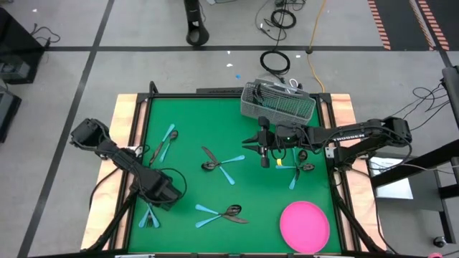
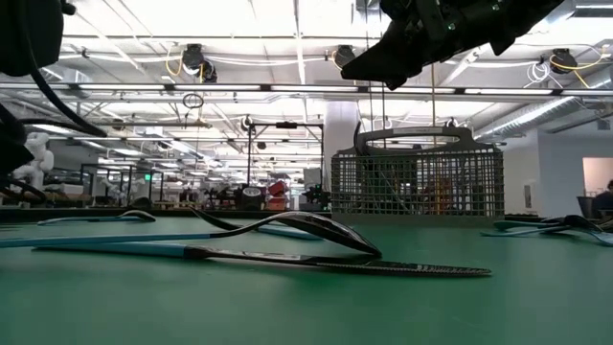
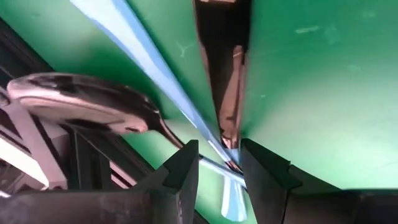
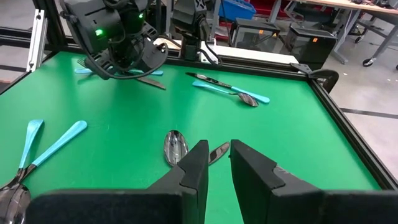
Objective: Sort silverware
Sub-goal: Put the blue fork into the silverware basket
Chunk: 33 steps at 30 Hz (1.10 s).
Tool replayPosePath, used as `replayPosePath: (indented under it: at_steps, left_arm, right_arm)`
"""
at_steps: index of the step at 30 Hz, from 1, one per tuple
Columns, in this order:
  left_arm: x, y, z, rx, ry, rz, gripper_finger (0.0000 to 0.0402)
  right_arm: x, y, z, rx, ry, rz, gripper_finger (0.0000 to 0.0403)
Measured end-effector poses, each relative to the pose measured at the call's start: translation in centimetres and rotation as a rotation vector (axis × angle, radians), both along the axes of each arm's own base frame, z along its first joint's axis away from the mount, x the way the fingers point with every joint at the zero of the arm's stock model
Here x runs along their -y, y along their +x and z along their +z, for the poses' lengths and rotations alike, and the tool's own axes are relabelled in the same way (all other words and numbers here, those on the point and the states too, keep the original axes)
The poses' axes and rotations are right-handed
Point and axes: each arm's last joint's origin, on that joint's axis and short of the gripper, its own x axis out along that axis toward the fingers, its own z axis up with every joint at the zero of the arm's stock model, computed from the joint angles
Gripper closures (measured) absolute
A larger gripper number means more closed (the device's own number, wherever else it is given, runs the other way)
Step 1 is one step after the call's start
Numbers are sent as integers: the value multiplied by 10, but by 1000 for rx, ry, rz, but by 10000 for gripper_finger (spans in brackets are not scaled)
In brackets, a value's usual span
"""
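The silverware has light blue handles and dark heads and lies flat on the green mat in loose groups: far left (image 1: pixel 166 143), centre (image 1: pixel 215 163), near centre (image 1: pixel 222 213), right (image 1: pixel 297 168) and near left (image 1: pixel 148 215). My left gripper (image 1: pixel 153 204) slants down over the near-left group. Its fingers are open and straddle a blue handle (image 3: pixel 229 193) where it crosses a spoon's neck, just past a dark blade (image 3: pixel 227 93). A spoon bowl (image 3: pixel 81 102) lies beside them. My right gripper (image 1: pixel 252 142) hovers in front of the caddy, a narrow empty gap (image 4: pixel 219 152) between its fingers. My left gripper comes at the crossed pieces slanting down from above, one finger (image 3: pixel 183 171) on each side of the blue handle (image 3: pixel 229 193), which lies on the mat. I cannot tell whether the fingers touch it.
A grey wire-mesh caddy (image 1: pixel 278 102) stands at the mat's far edge, right of centre. A pink round plate (image 1: pixel 305 226) lies at the near right corner. A black frame (image 1: pixel 143 129) borders the mat. Bare mat shows between the groups.
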Motion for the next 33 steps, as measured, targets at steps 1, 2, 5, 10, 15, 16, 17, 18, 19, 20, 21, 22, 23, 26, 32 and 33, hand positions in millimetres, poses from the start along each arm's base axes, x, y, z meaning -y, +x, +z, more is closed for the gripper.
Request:
replayPosePath:
  at_steps: [1,2,5,10,15,16,17,18,19,20,21,22,23,26,32,33]
  left_arm:
    - [-1,-1,-2,4,-7,0,281]
    - [-1,-2,-5,10,-20,1,281]
    - [-2,-3,-8,20,-34,0,281]
    - [-2,-3,-8,30,-41,-6,304]
    - [-1,-2,-9,41,-46,-22,359]
    - [-1,-2,-9,42,-47,-24,369]
    - [-1,-2,-9,42,-48,-29,377]
    - [-1,-2,-9,42,-48,-29,384]
    - [-1,-2,-9,42,-48,-28,388]
    - [-1,-2,-8,42,-47,-29,389]
    - [-1,-2,-8,43,-44,-31,389]
    - [-1,-1,-6,49,-43,-35,388]
    - [0,0,-5,59,-43,-44,386]
    - [0,1,2,84,-7,-57,384]
    - [-1,5,11,180,49,-63,384]
    - [-1,6,13,197,55,-63,384]
  right_arm:
    - [0,0,0,0,0,0,344]
    - [0,0,0,0,0,0,344]
    - [0,0,0,0,0,0,344]
    - [0,0,0,-1,-4,1,344]
    - [0,0,0,-1,-4,1,344]
    - [0,0,0,-1,-4,1,344]
    - [0,0,0,-1,-4,1,344]
    - [0,0,0,-1,-4,1,344]
    - [0,0,0,-1,-4,1,344]
    - [0,0,0,-1,-4,1,344]
    - [0,0,0,-1,-4,1,344]
    - [0,0,0,-1,-4,1,344]
    - [0,0,0,-1,-4,1,344]
    - [0,0,0,-1,-4,1,344]
    - [0,0,0,0,-4,1,344]
    - [0,0,0,0,-4,1,344]
